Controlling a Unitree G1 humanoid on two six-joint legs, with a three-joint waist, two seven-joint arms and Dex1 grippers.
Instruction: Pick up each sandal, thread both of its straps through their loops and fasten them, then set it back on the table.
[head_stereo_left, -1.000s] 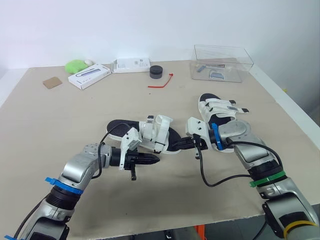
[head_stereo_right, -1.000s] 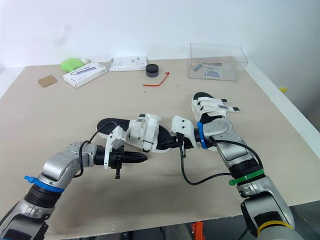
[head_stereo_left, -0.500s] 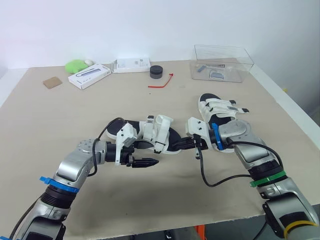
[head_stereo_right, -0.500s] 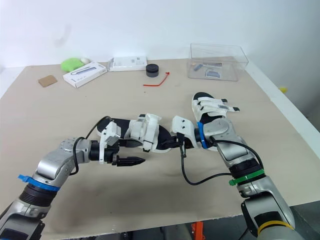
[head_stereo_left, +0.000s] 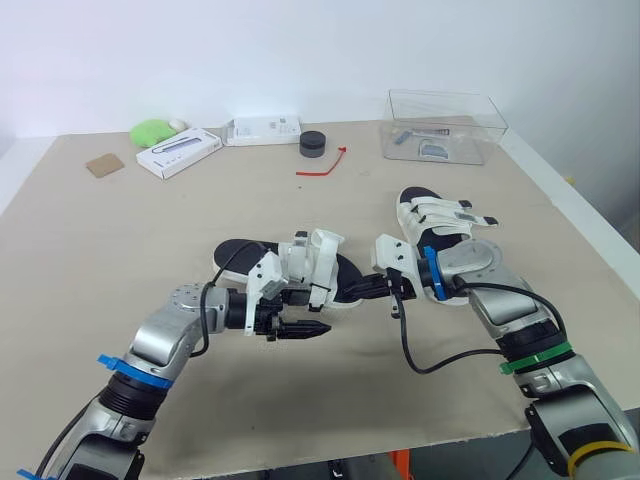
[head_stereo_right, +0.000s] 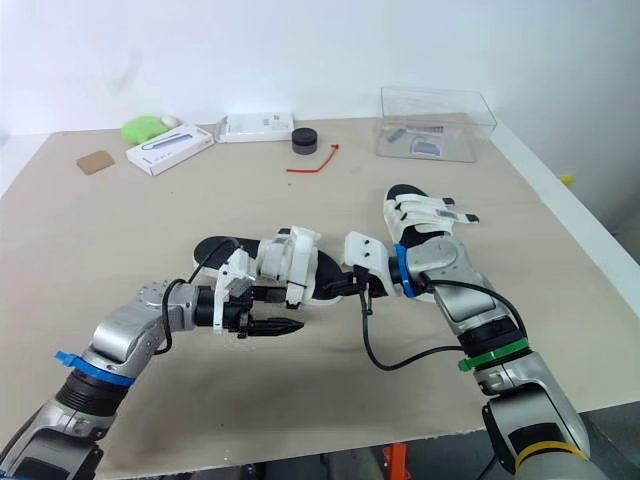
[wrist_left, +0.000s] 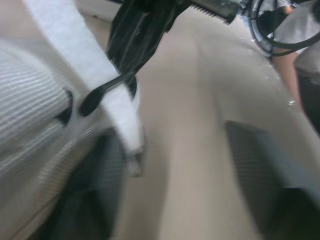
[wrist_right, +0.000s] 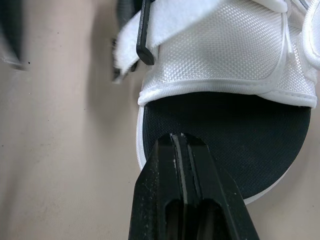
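A white-strapped sandal with a black sole (head_stereo_left: 305, 262) lies flat mid-table, its loose strap (wrist_left: 107, 85) hanging by a black loop. My left gripper (head_stereo_left: 318, 329) hovers just off the sandal's near side, pointing right, fingers open; one finger pad (wrist_left: 270, 175) shows over bare table. From the right, my right gripper (head_stereo_left: 352, 291) is shut, its tips (wrist_right: 176, 139) resting on the toe end of the black sole (wrist_right: 235, 130), with nothing between its fingers. A second white sandal (head_stereo_left: 437, 218) lies behind my right arm, apart from both grippers.
At the back right stands a clear plastic box (head_stereo_left: 445, 125). Along the back are a black round puck (head_stereo_left: 313, 143), a red tie (head_stereo_left: 322, 165), two white boxes (head_stereo_left: 178, 152) (head_stereo_left: 264, 129), a green object (head_stereo_left: 152, 132) and a cardboard piece (head_stereo_left: 103, 165).
My left gripper has opened its fingers and shifted a little right along the sandal's near side. The right gripper and both sandals have stayed put.
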